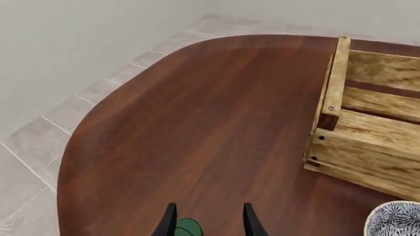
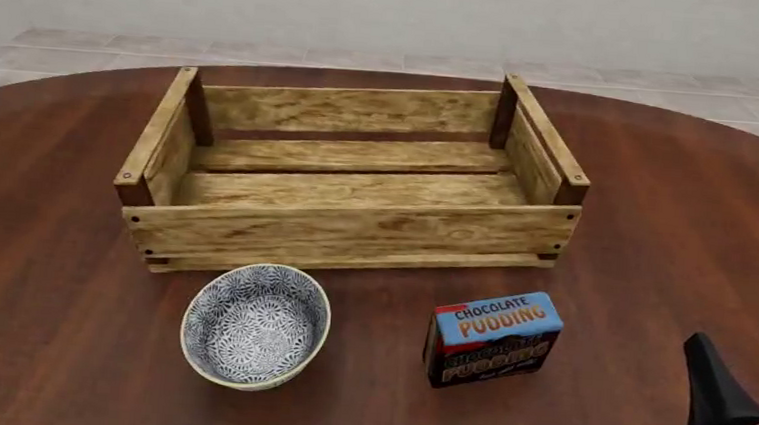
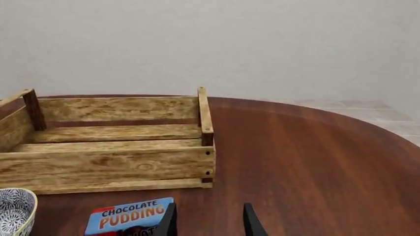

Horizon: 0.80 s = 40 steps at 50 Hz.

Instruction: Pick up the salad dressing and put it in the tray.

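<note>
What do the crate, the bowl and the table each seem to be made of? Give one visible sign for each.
Crate: pale, unfinished-looking wood, with grainy slats and darker corner posts.
Bowl: probably glazed ceramic, with a fine blue-and-white pattern and a smooth cream rim.
Table: dark reddish wood or veneer, with a streaked grain and a soft sheen.

The right gripper [image 2: 750, 399] is sitting low at the front view's lower right corner, its dark fingers [image 2: 716, 381] pointing up and forward, spread apart with nothing between them. The left gripper [image 1: 208, 223] is lying outside the front view; its own wrist camera is showing two dark fingertips [image 1: 168, 223] spaced apart, a green rounded shape between them.
</note>
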Motion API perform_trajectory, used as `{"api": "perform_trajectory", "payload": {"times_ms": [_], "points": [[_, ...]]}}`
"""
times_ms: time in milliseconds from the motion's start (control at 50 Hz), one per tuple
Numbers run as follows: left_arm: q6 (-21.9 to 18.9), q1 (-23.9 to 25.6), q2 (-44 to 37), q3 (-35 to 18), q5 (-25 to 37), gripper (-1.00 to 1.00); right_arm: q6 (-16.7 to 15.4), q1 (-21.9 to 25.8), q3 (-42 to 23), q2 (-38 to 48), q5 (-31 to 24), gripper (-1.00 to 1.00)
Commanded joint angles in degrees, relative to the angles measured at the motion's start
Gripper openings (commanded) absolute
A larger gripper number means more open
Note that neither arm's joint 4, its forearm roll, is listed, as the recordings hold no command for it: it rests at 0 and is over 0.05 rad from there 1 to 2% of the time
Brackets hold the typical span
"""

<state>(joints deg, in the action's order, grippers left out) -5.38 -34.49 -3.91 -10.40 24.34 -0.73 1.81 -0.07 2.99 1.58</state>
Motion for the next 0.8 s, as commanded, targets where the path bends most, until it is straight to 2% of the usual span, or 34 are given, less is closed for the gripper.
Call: {"api": "perform_trajectory", "payload": {"times_ms": [20,200,340,560,800], "points": [[-0.3,-2.4,-2.1,2.2,-3.4,1.00,-0.2,0.1,0.0,-0.1,-0.2,1.00],[-0.8,-5.4,-6.7,2.8,-9.1,1.00,-0.2,0.0,0.0,-0.6,-0.7,1.00],[-1.5,-5.6,-6.2,3.8,-9.1,1.00,-0.3,0.0,-0.1,-0.6,-0.8,1.00],[-2.2,-7.5,-11.0,6.1,-15.2,1.00,-0.2,-0.1,-0.3,-0.3,-0.6,1.00],[-3.6,-8.0,-11.1,8.1,-16.1,1.00,-0.1,-0.1,0.0,-0.3,-0.4,1.00]]}}
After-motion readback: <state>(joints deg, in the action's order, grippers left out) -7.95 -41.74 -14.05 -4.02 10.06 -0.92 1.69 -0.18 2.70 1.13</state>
